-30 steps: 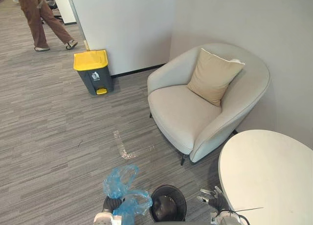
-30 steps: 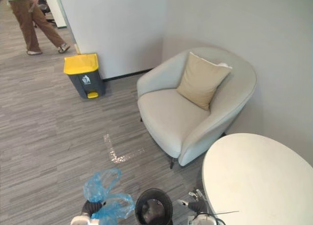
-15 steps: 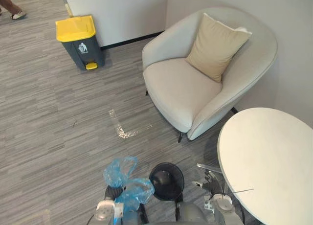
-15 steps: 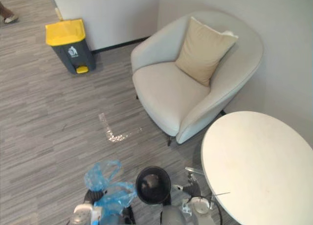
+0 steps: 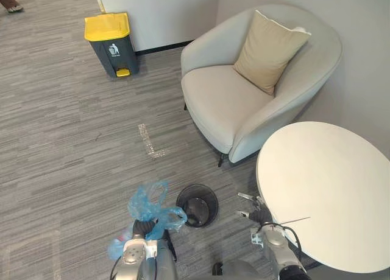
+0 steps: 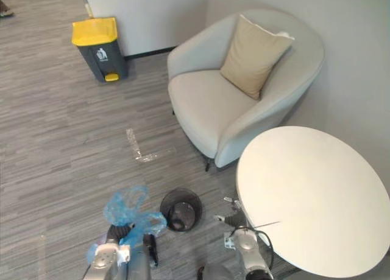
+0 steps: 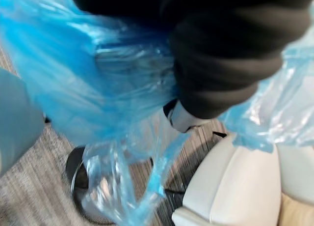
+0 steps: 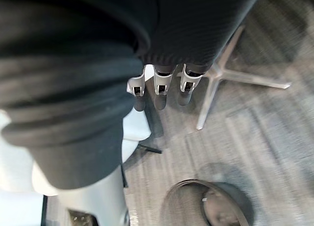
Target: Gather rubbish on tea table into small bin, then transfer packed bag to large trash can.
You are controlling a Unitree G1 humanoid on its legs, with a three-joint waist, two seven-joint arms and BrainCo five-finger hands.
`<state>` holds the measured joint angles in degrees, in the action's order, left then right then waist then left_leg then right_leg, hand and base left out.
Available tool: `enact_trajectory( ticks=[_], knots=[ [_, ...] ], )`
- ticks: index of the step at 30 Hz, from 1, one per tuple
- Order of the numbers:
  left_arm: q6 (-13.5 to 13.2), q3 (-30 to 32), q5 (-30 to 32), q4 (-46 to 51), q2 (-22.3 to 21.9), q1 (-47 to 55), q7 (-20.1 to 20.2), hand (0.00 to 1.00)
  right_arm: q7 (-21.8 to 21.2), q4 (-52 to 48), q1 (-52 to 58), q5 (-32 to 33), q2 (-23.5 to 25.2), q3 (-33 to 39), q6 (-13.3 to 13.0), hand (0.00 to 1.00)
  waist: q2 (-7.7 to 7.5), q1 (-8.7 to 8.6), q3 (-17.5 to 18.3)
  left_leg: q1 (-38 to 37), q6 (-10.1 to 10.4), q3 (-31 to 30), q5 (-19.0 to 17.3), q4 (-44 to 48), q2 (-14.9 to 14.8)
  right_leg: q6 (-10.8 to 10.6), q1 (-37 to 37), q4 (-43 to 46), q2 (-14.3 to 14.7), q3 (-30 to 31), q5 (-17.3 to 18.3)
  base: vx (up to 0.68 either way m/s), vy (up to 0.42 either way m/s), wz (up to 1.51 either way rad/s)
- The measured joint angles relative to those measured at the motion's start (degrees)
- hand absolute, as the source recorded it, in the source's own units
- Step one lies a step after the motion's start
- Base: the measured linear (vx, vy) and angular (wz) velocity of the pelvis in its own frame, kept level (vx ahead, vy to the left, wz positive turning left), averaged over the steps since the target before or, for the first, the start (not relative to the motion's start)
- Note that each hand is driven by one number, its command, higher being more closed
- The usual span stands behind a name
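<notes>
By the small bin [image 5: 197, 205] our left hand [image 5: 139, 232] clutches the blue bag [image 5: 148, 206], right hand [image 5: 258, 214] slack; next, we'd say, the trash can [image 5: 112, 35].

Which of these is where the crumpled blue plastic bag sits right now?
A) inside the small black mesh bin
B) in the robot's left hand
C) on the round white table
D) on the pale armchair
B: the crumpled blue plastic bag is bunched up in the robot's left hand, lifted off the floor beside the small black mesh bin, not inside it.
</notes>
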<state>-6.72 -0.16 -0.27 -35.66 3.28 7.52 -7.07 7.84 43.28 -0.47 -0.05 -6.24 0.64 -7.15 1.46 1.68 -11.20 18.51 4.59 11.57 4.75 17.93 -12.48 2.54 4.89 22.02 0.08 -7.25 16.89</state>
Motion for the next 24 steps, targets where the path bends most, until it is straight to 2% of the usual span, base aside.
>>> enact_trajectory(
  ticks=[1, 2, 3, 4, 5, 6, 7, 8, 10, 11, 13, 19, 24],
  knots=[
    [0.0, -0.7, 0.0, -0.1, 0.1, 0.2, 0.1, 1.0, 0.1, 0.2, 0.7, 0.0, 0.2, 1.4, 0.1, 0.0, -0.21, -0.27, -0.2, 1.0, -1.8, -0.3, -4.7, 6.4, 0.9, 0.4, 1.2, 0.0, -1.0, -0.8, -0.9, -0.36, -0.026, 0.37],
    [0.0, -1.1, 0.0, -0.1, 0.1, 0.4, 0.4, 1.0, 0.0, 0.3, 1.3, 0.0, 0.2, 1.5, 0.5, 0.0, -0.02, -0.33, 0.0, 0.7, -1.9, -0.2, -9.3, 11.8, 1.8, 0.2, 2.2, -0.6, -1.8, -1.3, -2.2, -0.28, 0.014, 0.34],
    [0.0, -1.2, 0.0, -0.1, 0.1, 0.6, 0.6, 1.0, 0.0, 0.3, 1.6, -0.1, 0.2, 1.5, 0.6, 0.0, 0.06, -0.34, 0.0, 0.2, -1.5, -0.1, -11.0, 13.7, 1.9, 0.1, 2.6, -0.9, -2.1, -1.5, -2.7, -0.23, 0.052, 0.28],
    [0.0, -1.6, 0.1, -0.2, 0.1, 0.8, 0.9, 1.0, 0.0, 0.4, 2.3, -0.1, 0.4, 1.6, 0.9, 0.0, 0.5, -0.5, 0.3, -1.5, -1.0, 0.1, -14.8, 17.1, 1.9, -0.2, 3.1, -1.8, -2.5, -2.1, -3.9, -0.15, 0.101, 0.33],
    [0.1, -1.9, 0.1, -1.4, 0.0, 1.0, 1.2, 1.0, -0.2, 0.5, 3.1, -0.1, 0.9, 1.7, 1.1, 0.0, 0.74, -1.15, 0.5, -5.3, -0.6, 0.5, -17.8, 17.7, 2.0, -1.0, 3.3, -2.8, -2.9, -2.8, -5.2, -0.12, 0.124, 0.36],
    [0.1, -1.9, 0.1, -1.9, 0.0, 1.0, 1.3, 1.0, -0.3, 0.5, 3.4, -0.2, 1.1, 1.9, 1.1, 0.0, 0.78, -1.41, 0.5, -6.8, -0.3, 0.8, -18.6, 16.7, 2.0, -1.3, 3.3, -3.1, -3.1, -3.0, -5.5, -0.09, 0.154, 0.48],
    [0.2, -2.2, 0.2, -3.5, 0.0, 0.9, 1.4, 1.0, -0.6, 0.6, 4.1, -0.3, 1.6, 3.4, 1.2, 0.0, 1.47, -1.96, 1.0, -11.1, 0.8, 1.6, -19.9, 8.0, 2.7, -2.5, 3.6, -4.3, -3.1, -3.7, -6.6, -0.13, 0.206, 0.48],
    [0.5, -2.2, 0.3, -4.5, 0.4, 0.5, 1.7, 1.0, -0.6, 1.4, 4.3, -0.3, 2.8, 3.9, 1.5, 0.0, 0.97, -2.49, 1.7, -13.0, 0.6, 2.1, -19.1, 0.1, 4.3, -3.5, 4.1, -6.4, -3.4, -3.8, -8.4, -0.14, 0.193, 0.44],
    [0.9, -2.2, 0.4, -5.4, 1.0, 0.5, 1.7, 1.0, -1.0, 2.2, 5.3, -0.5, 3.9, 3.9, 1.7, 0.0, -0.3, -2.44, 2.8, -14.2, -0.1, 2.5, -16.0, -4.9, 6.4, -4.3, 3.5, -10.0, -4.4, -3.7, -10.9, -0.09, 0.139, 0.16],
    [0.9, -2.8, 1.3, -6.8, 1.2, 0.8, 1.9, 1.0, -1.0, 2.8, 5.5, -0.9, 4.0, 3.8, 1.7, 0.0, -0.28, -2.51, 3.9, -15.0, -1.1, 2.4, -14.3, -8.0, 7.9, -5.0, 2.3, -13.5, -5.1, -3.8, -13.1, -0.06, 0.132, 0.09],
    [0.9, -3.5, 1.5, -7.4, 1.4, 1.1, 2.0, 1.0, -1.0, 3.0, 5.9, -1.3, 3.9, 4.0, 1.8, 0.0, -0.04, -2.53, 4.2, -15.5, -1.7, 2.5, -13.8, -8.8, 8.7, -5.4, 1.3, -15.6, -5.5, -3.6, -14.6, -0.05, 0.132, 0.02],
    [0.9, -3.5, 2.4, -10.1, 2.2, 1.4, 1.9, 1.0, -1.0, 4.6, 6.5, -1.7, 4.0, 4.3, 1.8, 0.0, -0.35, -2.52, 6.2, -17.1, -2.5, 1.8, -11.1, -13.1, 10.3, -5.9, 0.0, -18.5, -6.0, -4.1, -16.7, -0.04, 0.049, 0.05],
    [0.9, -3.1, 2.4, -11.1, 2.4, 0.9, 1.0, 1.0, -0.7, 5.5, 6.0, -2.2, 4.0, 4.7, 1.8, 0.0, -1.33, -2.52, 6.5, -16.9, -2.7, -1.2, -8.8, -16.3, 11.5, -6.0, -0.9, -20.2, -6.7, -8.0, -16.9, -0.03, 0.002, 0.32]
  ],
)
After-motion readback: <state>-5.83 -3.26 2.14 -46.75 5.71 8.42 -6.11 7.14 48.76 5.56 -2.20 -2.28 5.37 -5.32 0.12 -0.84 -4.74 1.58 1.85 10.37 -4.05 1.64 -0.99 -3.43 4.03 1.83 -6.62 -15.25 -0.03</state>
